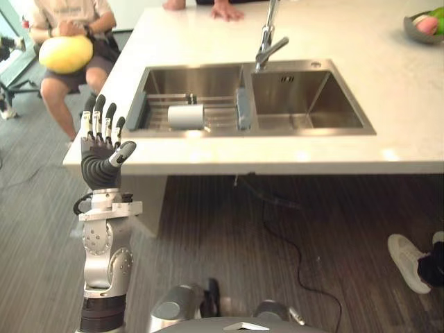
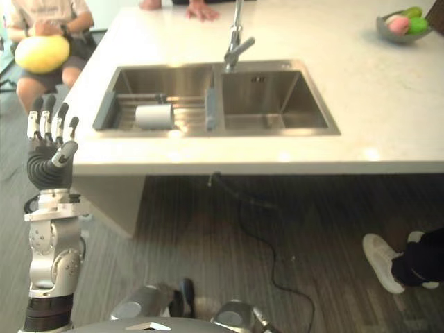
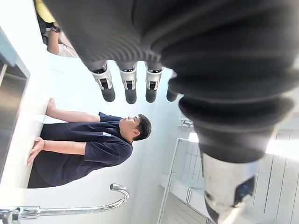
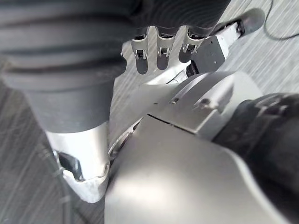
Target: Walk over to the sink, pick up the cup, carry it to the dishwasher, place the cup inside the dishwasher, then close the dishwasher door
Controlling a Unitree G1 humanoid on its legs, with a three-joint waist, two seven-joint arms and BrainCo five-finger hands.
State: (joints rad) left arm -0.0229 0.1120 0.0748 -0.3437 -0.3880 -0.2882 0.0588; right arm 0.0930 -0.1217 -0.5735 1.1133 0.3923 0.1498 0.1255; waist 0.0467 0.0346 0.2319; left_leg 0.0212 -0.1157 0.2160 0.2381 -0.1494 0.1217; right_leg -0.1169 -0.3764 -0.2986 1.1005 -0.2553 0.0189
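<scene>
Cup (image 1: 186,116), white, lies on side on rack (image 1: 223,112) in left basin of sink (image 1: 331,104). Left hand (image 1: 101,163) raised before counter (image 1: 291,161) edge, apart from cup, fingers straight, empty. Right hand (image 4: 159,45) fingers relaxed, empty.

Faucet (image 1: 267,41): its neck runs out past the upper edge. Seated person (image 1: 69,21): cropped above the chest, holding a rounded yellow object (image 1: 65,53) whose kind cannot be told. Second person's hand (image 1: 227,10) on the tabletop (image 1: 361,159): arm cut off. Bowl (image 1: 424,28): cut by the right edge. Cup (image 1: 186,116), on its side in the sink (image 1: 312,64): mouth and any handle cannot be made out. White shoe (image 1: 408,260): leg cropped.
</scene>
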